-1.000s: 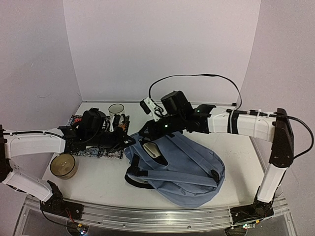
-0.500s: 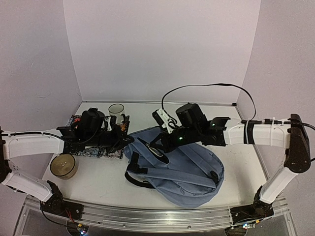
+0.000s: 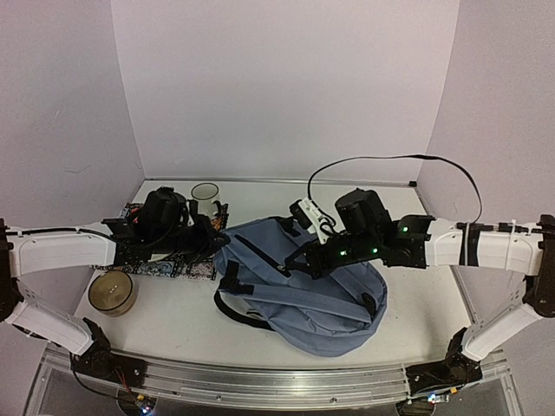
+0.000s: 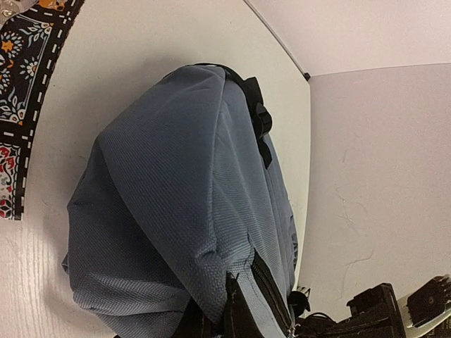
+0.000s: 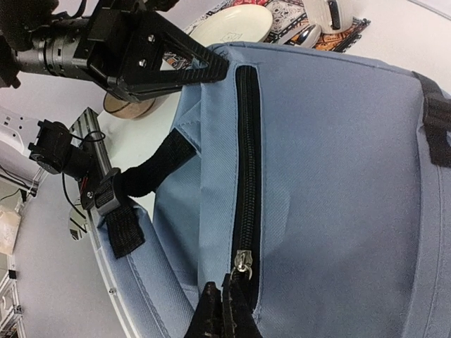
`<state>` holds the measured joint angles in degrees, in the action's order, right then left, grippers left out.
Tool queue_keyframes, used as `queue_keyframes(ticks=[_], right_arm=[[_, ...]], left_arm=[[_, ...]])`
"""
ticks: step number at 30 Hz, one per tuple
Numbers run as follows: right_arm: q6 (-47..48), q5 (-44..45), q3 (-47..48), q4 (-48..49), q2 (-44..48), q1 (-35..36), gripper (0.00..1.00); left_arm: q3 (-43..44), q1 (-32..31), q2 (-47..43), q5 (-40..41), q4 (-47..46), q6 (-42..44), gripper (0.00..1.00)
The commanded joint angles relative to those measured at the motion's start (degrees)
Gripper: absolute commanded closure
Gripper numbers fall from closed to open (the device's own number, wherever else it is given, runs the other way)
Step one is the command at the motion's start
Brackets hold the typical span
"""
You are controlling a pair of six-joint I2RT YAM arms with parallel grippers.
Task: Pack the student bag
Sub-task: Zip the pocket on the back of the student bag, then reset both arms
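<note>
Bag (image 3: 316, 295) mid-frame; zipper (image 5: 247, 162) runs between end effectors. Right end effector (image 5: 222, 290) narrow, pinching pull (image 5: 242, 263) at frame bottom; left end effector (image 5: 215, 67) clamped on fabric, upper left.

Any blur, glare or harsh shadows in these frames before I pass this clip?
Top external: even, purplish light, only soft shadow under the student bag, no glare. Left wrist: fabric weave sharp, left gripper a dark shape at the bottom edge. Right wrist: zipper pull crisp, right gripper dark and slightly soft.
</note>
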<state>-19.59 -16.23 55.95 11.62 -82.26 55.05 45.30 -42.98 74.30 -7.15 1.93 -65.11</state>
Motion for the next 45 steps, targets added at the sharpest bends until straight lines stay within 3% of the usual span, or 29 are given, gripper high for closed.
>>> queue_keyframes(ticks=[1, 11, 15, 25, 28, 37, 40, 45], right_arm=[[-0.90, 3.20, -3.36, -1.74, 2.66, 0.34, 1.00], [-3.15, 9.94, -8.77, -2.37, 3.44, -0.53, 1.00], [-3.03, 11.55, -7.25, -2.39, 3.40, -1.05, 0.99], [-1.03, 14.67, -2.72, -2.71, 4.61, -7.88, 0.50], [-0.16, 17.87, -2.59, -3.10, 6.63, -10.82, 0.37], [-0.76, 24.02, -4.83, -6.79, 12.81, -20.22, 0.12], [-1.38, 27.08, -6.96, -8.18, 16.66, -22.42, 0.03], [-3.78, 37.52, -11.74, -11.01, 27.40, -25.87, 0.02]], left_arm=[[5.82, 2.21, -0.04, 6.61, -4.57, 3.00, 1.00], [7.02, 2.42, 10.30, 1.98, -7.43, 4.30, 1.00], [6.75, -0.76, 11.00, 0.45, -10.24, 6.11, 0.99], [4.64, -0.15, 7.23, 6.51, -5.97, 11.15, 0.64], [5.03, 1.08, 3.98, 11.15, -1.85, 13.53, 0.48], [6.51, 6.18, -4.85, 20.51, 11.18, 19.18, 0.05], [6.26, 8.47, -8.99, 24.94, 15.54, 20.65, 0.01], [5.58, 13.76, -17.94, 33.68, 23.24, 23.44, 0.00]])
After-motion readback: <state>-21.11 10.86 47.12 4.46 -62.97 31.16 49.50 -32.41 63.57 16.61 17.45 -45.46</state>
